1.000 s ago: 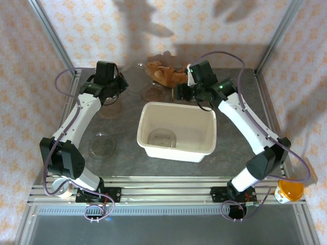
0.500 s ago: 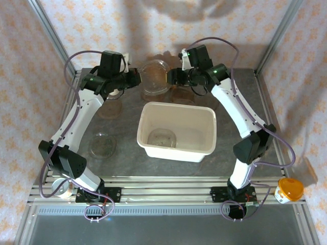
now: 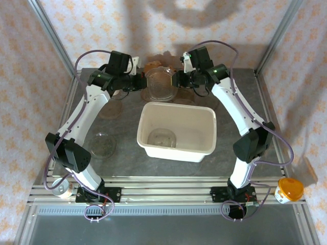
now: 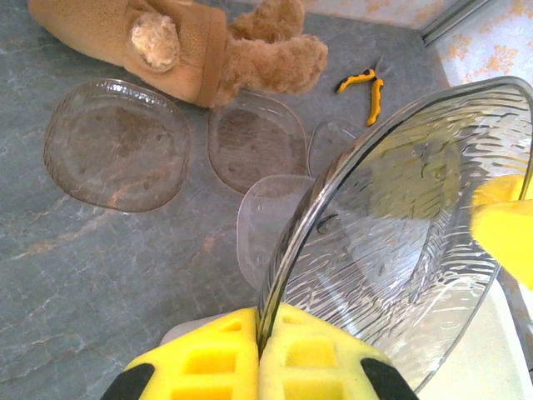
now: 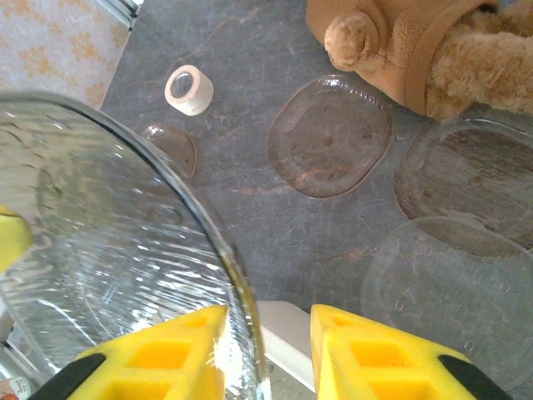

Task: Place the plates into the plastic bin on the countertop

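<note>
Top external shows the big clear plate (image 3: 159, 84) up in the air, tilted, just past the far side of the plastic bin (image 3: 204, 149). My left tool (image 4: 260, 323) is clenched on its rim so it can't slip. My right tool (image 5: 266, 312) sits round the other rim, opened, not pinching. The glass is round and wavy; more plates (image 4: 117, 143) lie flat on the stony table (image 3: 122, 130).

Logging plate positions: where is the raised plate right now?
In the top view the raised plate hangs tilted between the left claw and the right claw, at the back of the table just behind the far rim of the plastic bin.
</note>
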`<state>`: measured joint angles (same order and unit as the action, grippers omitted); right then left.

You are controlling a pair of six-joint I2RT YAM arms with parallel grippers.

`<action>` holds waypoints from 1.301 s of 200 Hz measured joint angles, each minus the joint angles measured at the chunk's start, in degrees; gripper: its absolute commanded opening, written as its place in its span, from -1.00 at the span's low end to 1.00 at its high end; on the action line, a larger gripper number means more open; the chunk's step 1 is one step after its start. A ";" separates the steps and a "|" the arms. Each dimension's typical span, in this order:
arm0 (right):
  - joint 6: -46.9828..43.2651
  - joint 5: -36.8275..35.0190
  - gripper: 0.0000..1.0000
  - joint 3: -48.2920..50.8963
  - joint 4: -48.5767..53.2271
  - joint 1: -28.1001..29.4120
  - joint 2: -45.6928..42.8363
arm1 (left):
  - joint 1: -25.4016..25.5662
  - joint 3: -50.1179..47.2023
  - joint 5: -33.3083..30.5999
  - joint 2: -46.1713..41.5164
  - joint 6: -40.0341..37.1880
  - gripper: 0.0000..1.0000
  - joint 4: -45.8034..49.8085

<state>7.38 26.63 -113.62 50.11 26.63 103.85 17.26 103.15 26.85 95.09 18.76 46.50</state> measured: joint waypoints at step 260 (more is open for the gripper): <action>8.98 0.13 -1.00 18.27 5.25 0.33 -15.76 | -9.38 -11.69 -7.80 -2.58 6.58 0.31 -9.18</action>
<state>16.36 26.76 -95.35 55.35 26.96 88.09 7.88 91.46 19.05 92.51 25.34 37.32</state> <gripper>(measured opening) 0.050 0.658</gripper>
